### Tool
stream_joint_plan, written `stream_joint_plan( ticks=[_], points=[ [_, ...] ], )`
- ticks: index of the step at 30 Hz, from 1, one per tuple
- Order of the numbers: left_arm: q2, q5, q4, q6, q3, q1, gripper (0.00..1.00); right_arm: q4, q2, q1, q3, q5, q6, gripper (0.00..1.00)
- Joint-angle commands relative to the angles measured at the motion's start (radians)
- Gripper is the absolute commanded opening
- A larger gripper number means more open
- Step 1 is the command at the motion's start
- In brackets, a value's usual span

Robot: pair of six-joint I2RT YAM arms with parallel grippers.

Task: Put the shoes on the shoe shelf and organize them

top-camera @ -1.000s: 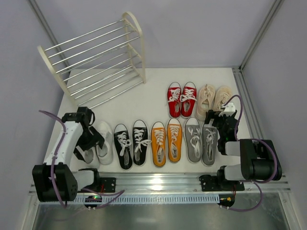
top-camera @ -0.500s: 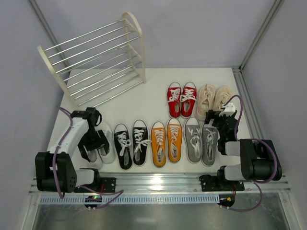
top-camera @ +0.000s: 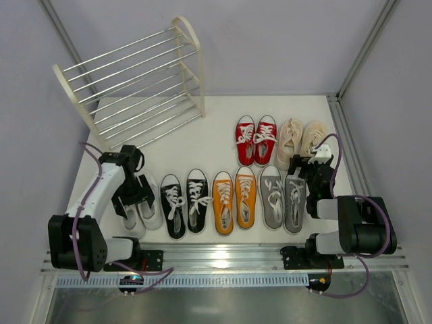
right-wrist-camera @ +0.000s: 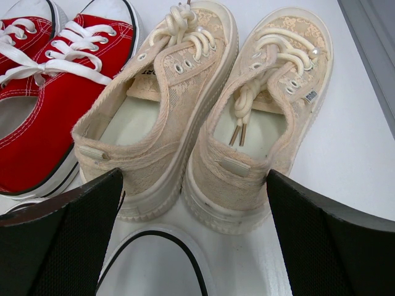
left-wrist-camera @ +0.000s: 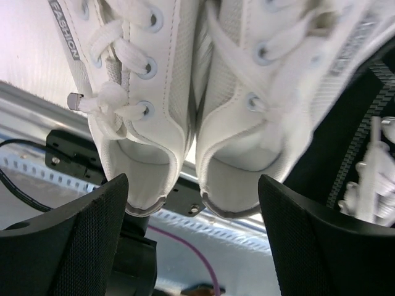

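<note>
Six pairs of shoes lie on the white table. My left gripper [top-camera: 132, 202] is down over the white shoes [top-camera: 151, 204] at the near left. In the left wrist view its fingers [left-wrist-camera: 99, 209] press the outer sides of the two white heels [left-wrist-camera: 148, 142], shut on the pair. My right gripper [top-camera: 308, 177] hovers open just behind the beige shoes [top-camera: 301, 135]. In the right wrist view that gripper [right-wrist-camera: 194, 176] flanks the beige heels [right-wrist-camera: 166, 105] without touching them. The shoe shelf [top-camera: 193, 50] stands tilted at the far left with nothing on its rods.
Black [top-camera: 185, 202], orange [top-camera: 234, 199] and grey [top-camera: 282, 197] pairs line the near row; the red pair [top-camera: 255, 138] sits beside the beige one. A white toe cap [right-wrist-camera: 154, 271] lies under my right gripper. A metal rail [top-camera: 223, 256] runs along the near edge. Walls enclose the table.
My left arm has swung to the right over the white shoes, and its jaws have narrowed onto the pair. The right arm has not moved.
</note>
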Motion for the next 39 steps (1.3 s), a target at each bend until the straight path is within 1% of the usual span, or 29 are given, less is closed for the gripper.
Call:
stream_joint_plan(
  ticks=[1,4,6,8,11,18,19,22,24,26,27,28,30,31,34,36,37,39],
  points=[
    [-0.101,-0.026,0.038,-0.032,0.058,-0.012,0.83,0.088,-0.014,0.001,0.016,-0.004,0.008,0.97],
    [-0.110,-0.043,0.074,-0.029,0.023,-0.012,0.79,0.087,-0.014,0.001,0.016,-0.002,0.006,0.97],
    [-0.090,-0.025,0.082,-0.029,-0.004,-0.012,0.74,0.087,-0.014,0.001,0.018,-0.004,0.008,0.97],
    [-0.055,0.001,0.090,-0.021,0.000,-0.012,0.69,0.085,-0.014,0.002,0.016,-0.002,0.008,0.97],
    [-0.026,0.012,0.125,-0.027,-0.014,-0.012,0.67,0.087,-0.012,0.001,0.018,-0.004,0.008,0.97],
    [0.048,-0.017,0.116,-0.024,-0.005,-0.009,0.67,0.087,-0.014,0.001,0.018,-0.004,0.008,0.97],
    [0.055,-0.029,0.114,-0.024,-0.005,0.008,0.68,0.087,-0.014,0.001,0.018,-0.004,0.008,0.97],
    [0.083,-0.008,0.137,-0.009,-0.005,0.066,0.67,0.087,-0.014,0.001,0.016,-0.004,0.008,0.97],
    [0.106,-0.011,0.171,-0.012,-0.011,0.072,0.66,0.085,-0.012,0.001,0.018,-0.002,0.008,0.97],
    [0.123,0.035,0.208,-0.009,-0.020,0.072,0.53,0.087,-0.014,0.001,0.018,-0.004,0.006,0.97],
    [0.132,0.050,0.247,-0.007,-0.035,0.072,0.44,0.085,-0.014,0.001,0.018,-0.004,0.008,0.97],
    [0.150,0.064,0.265,-0.006,-0.041,0.072,0.27,0.087,-0.012,0.002,0.018,-0.002,0.008,0.97],
    [0.173,0.070,0.288,-0.006,-0.046,0.072,0.08,0.087,-0.014,0.002,0.016,-0.004,0.008,0.97],
    [0.192,0.069,0.289,-0.006,-0.046,0.072,0.00,0.087,-0.014,0.001,0.018,-0.004,0.008,0.97],
    [0.196,0.066,0.306,-0.006,-0.044,0.065,0.00,0.087,-0.012,0.001,0.018,-0.004,0.008,0.97],
    [0.163,0.064,0.330,-0.009,-0.044,0.034,0.00,0.088,-0.014,0.002,0.018,-0.002,0.008,0.97],
    [0.138,0.059,0.340,-0.016,-0.043,0.014,0.00,0.087,-0.014,0.002,0.018,-0.004,0.008,0.97],
    [0.046,0.008,0.383,-0.039,-0.044,-0.069,0.00,0.085,-0.014,0.001,0.018,-0.004,0.008,0.97]
  ],
)
